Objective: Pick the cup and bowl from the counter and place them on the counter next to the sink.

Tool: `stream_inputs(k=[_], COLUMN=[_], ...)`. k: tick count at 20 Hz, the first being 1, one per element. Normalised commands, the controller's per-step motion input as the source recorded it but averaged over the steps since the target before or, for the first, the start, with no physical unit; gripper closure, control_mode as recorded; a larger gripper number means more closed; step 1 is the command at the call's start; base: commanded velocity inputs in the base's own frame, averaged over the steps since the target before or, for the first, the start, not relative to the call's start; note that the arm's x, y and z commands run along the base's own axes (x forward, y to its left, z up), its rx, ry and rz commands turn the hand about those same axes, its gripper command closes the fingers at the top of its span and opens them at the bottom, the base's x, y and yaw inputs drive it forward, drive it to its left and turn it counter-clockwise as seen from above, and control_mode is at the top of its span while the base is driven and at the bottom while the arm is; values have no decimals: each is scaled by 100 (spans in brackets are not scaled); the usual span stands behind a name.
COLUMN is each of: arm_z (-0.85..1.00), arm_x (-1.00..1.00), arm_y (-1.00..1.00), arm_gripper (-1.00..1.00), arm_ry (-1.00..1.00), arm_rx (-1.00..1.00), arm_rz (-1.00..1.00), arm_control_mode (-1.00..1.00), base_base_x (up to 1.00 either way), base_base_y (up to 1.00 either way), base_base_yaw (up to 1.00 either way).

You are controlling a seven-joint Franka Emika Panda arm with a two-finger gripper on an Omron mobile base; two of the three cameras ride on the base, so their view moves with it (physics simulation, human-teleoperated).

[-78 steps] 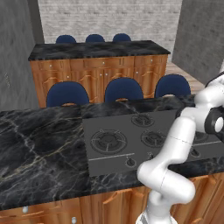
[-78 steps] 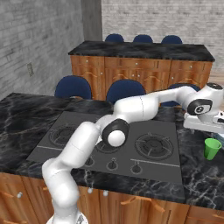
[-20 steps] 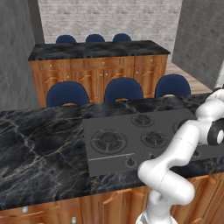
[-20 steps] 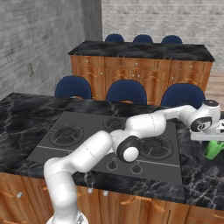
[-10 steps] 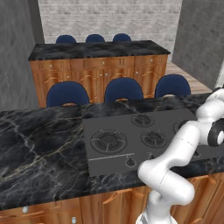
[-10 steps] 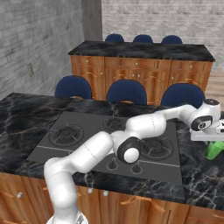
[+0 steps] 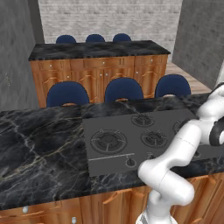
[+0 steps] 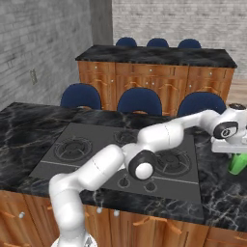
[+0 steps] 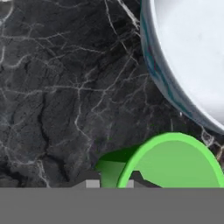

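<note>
Jaws have clenched since earlier, now pinching the cup (image 9: 168, 162) rim for lifting, near the counter's (image 9: 57, 87) right edge, bowl (image 9: 192, 57) beside.

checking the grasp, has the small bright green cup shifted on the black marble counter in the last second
Yes. The small bright green cup has tilted and shifted slightly to the right beside the dark stovetop on the black marble counter.
</note>
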Motion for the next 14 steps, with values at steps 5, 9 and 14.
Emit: stream_inputs(k=[5,9,14], arm_z=[71,55,44], arm_x=[-73,-58,-71], arm_y=[23,89,100], arm_gripper=[100,100,100], arm_ry=[-2,0,0], arm_rx=[-2,-11,-15], arm_rz=[0,0,0], arm_control_mode=[-100,-100,-100], base_base_x=[0,0,0], base_base_y=[0,0,0], base_base_yaw=[0,0,0])
